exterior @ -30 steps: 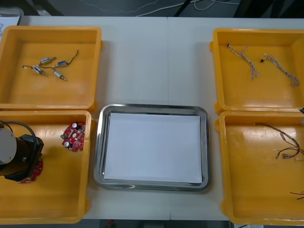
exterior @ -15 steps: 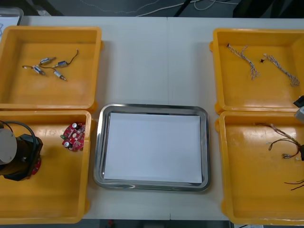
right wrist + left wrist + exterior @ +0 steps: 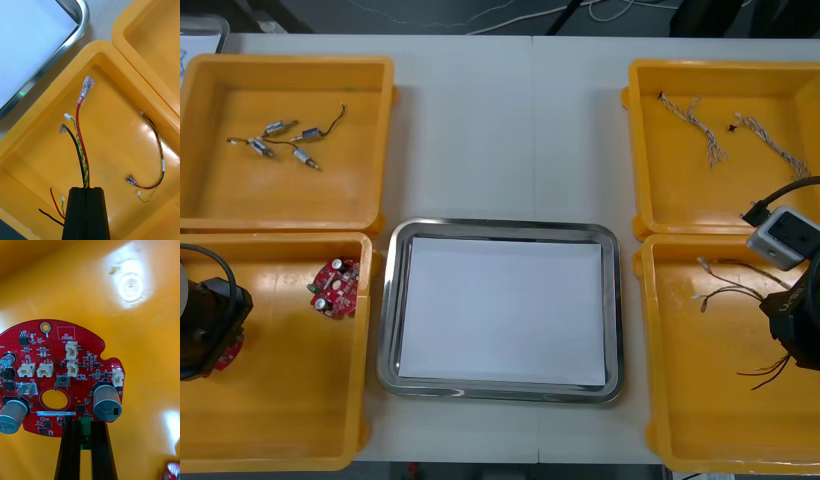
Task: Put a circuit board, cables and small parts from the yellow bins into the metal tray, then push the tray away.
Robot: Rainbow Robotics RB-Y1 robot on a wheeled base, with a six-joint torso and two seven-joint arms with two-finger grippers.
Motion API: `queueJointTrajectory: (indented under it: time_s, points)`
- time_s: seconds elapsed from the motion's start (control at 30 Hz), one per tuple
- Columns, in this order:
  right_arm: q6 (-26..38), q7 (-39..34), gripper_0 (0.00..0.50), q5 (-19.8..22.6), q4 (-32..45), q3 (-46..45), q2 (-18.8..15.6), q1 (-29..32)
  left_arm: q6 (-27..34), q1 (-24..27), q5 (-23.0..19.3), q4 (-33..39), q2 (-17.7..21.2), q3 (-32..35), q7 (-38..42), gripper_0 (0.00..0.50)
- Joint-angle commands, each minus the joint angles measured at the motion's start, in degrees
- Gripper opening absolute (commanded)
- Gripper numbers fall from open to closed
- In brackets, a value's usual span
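My left gripper is shut on the edge of a round red circuit board, which hangs above the floor of the near left yellow bin. In the front view that board peeks out beside the left arm. My right gripper is shut on a bundle of red, black and yellow cables above the near right yellow bin. The wire ends trail toward the metal tray, which is white inside and lies between the bins.
A second red circuit board lies in the near left bin. Small metal parts sit in the far left bin and twisted cables in the far right one. Another red and yellow cable stays on the near right bin's floor.
The right arm has come into view over the near right bin, drawing the cable bundle up and leftward. The left arm has shifted left with the circuit board.
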State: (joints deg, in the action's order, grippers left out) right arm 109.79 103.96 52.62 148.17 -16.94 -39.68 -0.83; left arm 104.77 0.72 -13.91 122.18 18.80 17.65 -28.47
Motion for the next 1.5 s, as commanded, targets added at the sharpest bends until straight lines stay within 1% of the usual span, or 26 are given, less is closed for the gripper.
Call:
queueJointTrajectory:
  time_s: [0.03, 0.13, 0.2, 0.5, 0.67, 0.73, 0.83, 1.03, 1.3, 1.5]
  points:
    - [0.21, 1.25, 0.0, 3.1, 1.83, 0.69, -2.77, -1.72, 4.56, 2.36, -2.7, 6.14, 4.32, 2.74, -7.39, 0.0]
    - [0.21, 1.25, 0.0, 3.89, 1.83, 0.69, -3.03, -1.99, 5.23, 3.24, -3.58, 8.68, 5.28, 2.74, -10.2, 0.0]
    - [0.21, 1.25, 0.0, 4.33, 1.83, 0.77, -3.21, -2.07, 5.23, 3.85, -5.69, 10.97, 6.16, 2.74, -12.22, 0.0]
    - [0.21, 0.9, 0.0, 4.68, 1.83, 2.44, -4.7, -3.83, 5.23, 5.08, -15.27, 18.62, 8.45, -0.51, -14.77, 0.0]
    - [0.21, 0.72, 0.0, 5.12, 1.06, 2.44, -5.14, -4.45, 5.23, 6.05, -19.48, 20.46, 9.85, -3.32, -15.73, 0.0]
    - [0.21, 0.72, 0.0, 5.39, 0.54, 2.44, -5.49, -5.06, 5.23, 6.49, -21.15, 20.73, 11.0, -5.08, -16.09, 0.0]
    - [0.21, 0.72, 0.0, 5.56, -0.43, 2.44, -5.58, -5.24, 5.23, 6.93, -21.95, 21.43, 12.4, -7.63, -16.44, 0.0]
    - [0.21, 0.72, 0.0, 5.47, -0.52, 2.53, -5.67, -5.24, 5.23, 7.63, -21.95, 21.78, 15.57, -12.73, -16.26, 0.0]
    - [0.21, 0.9, 0.0, 4.86, -0.52, 2.44, -5.67, -5.24, 5.23, 9.21, -22.39, 21.78, 19.43, -17.21, -15.3, 0.0]
    - [0.21, 0.63, 0.0, 4.68, -0.52, 2.44, -6.02, -5.33, 5.23, 9.92, -23.0, 21.78, 20.22, -19.67, -13.8, 0.0]
